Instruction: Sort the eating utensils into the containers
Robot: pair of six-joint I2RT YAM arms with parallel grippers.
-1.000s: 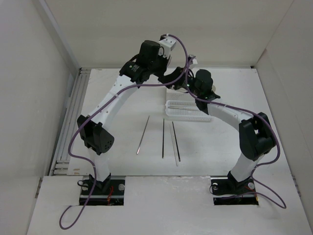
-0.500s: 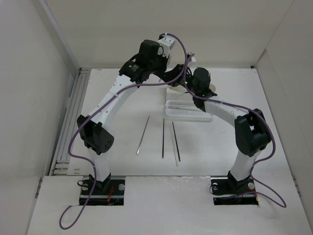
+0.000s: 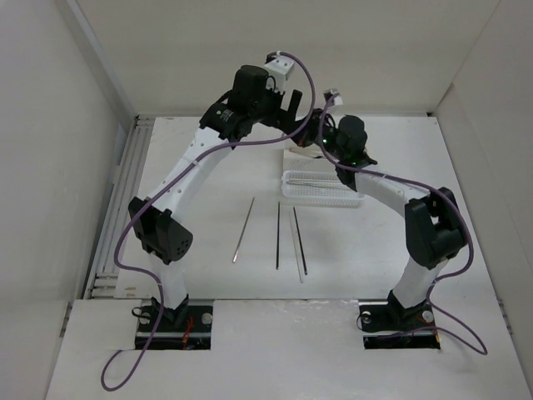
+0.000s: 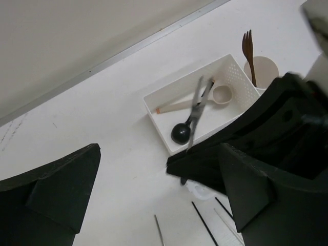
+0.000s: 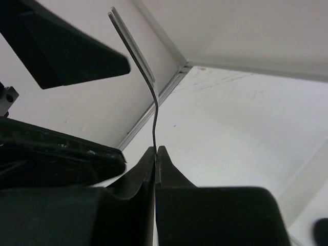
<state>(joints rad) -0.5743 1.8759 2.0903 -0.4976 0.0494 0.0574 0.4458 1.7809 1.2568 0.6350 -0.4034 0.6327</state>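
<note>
My right gripper (image 5: 155,149) is shut on a slim silvery utensil (image 5: 146,72) that stands up edge-on from its fingertips. In the left wrist view the same utensil (image 4: 197,102) hangs over the deep white box (image 4: 154,100). A black round spoon (image 4: 180,133) and a cream spoon (image 4: 221,95) lie in that box. A dark fork (image 4: 249,48) stands in the cream cup (image 4: 264,69). My left gripper (image 4: 159,205) is open and holds nothing, just left of the right gripper (image 3: 321,140). Several chopsticks (image 3: 277,235) lie on the table, near the perforated tray (image 3: 321,188).
The white table is walled at the back and on both sides, with a grooved rail (image 3: 121,208) along its left edge. Both arms arch over the far middle of the table and hide most of the box from above.
My left gripper has opened. My right gripper has closed on the silvery utensil. The chopsticks have not moved.
</note>
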